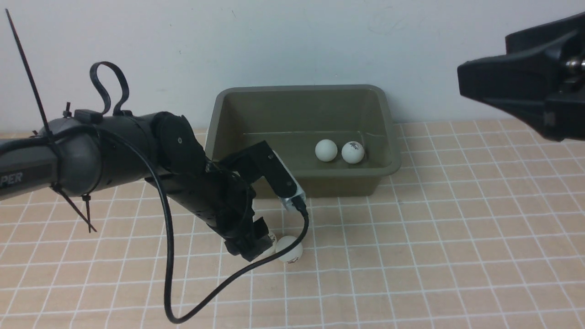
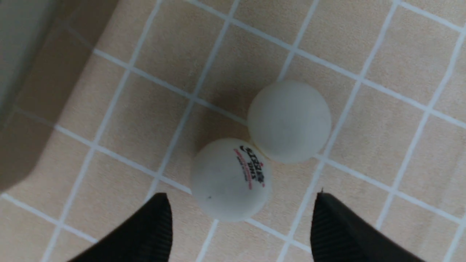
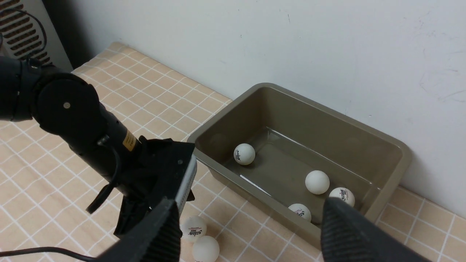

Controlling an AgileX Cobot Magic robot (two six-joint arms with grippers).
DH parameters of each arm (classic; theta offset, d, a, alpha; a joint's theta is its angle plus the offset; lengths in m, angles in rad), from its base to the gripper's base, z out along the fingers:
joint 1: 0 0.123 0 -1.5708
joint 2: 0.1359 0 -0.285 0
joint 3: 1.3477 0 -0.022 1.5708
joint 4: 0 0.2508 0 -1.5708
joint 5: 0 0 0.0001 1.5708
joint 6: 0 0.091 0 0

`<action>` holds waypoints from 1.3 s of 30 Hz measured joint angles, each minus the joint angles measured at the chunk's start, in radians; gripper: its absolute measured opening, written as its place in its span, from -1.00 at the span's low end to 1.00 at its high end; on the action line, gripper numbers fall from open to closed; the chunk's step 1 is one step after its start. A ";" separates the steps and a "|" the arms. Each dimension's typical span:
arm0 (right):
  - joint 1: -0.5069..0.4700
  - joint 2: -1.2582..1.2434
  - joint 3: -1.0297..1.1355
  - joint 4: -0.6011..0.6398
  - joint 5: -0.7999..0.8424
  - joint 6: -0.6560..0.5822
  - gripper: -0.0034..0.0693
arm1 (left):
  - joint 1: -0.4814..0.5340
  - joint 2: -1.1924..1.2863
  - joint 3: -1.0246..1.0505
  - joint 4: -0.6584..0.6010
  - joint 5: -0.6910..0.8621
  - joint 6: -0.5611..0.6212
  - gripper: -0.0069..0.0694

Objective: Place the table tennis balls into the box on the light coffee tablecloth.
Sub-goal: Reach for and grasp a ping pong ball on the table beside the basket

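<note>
The olive-grey box (image 1: 217,137) stands on the light coffee tablecloth (image 1: 457,237) by the wall. It holds several white table tennis balls (image 3: 317,182); two show in the front view (image 1: 326,150). Two more balls lie touching on the cloth in front of the box: a logo ball (image 2: 230,179) and a plain ball (image 2: 289,121). My left gripper (image 2: 240,199) is open just above the cloth, its fingertips on either side of the logo ball, not touching it. My right gripper (image 3: 249,209) is open and empty, raised high at the right (image 1: 502,87).
The box's corner (image 2: 22,72) is close beside the left gripper. The left arm's black cable (image 1: 169,274) loops down over the cloth. A white wall runs behind the box, and a grey vented unit (image 3: 25,32) stands at the table's far left.
</note>
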 joint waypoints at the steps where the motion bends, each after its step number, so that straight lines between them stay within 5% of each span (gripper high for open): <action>1: 0.000 0.000 0.000 0.000 0.000 0.000 0.39 | 0.000 0.003 0.000 0.000 -0.006 0.027 0.30; 21: 0.000 0.000 0.000 0.001 -0.004 0.001 0.39 | -0.001 0.127 0.000 -0.018 -0.082 0.322 0.30; 29: 0.000 0.000 0.000 0.001 -0.004 0.001 0.39 | -0.001 0.139 0.000 -0.031 -0.108 0.329 0.01; 39: 0.000 0.000 0.000 0.001 -0.004 0.001 0.39 | -0.001 -0.065 -0.048 -0.034 0.023 0.317 0.02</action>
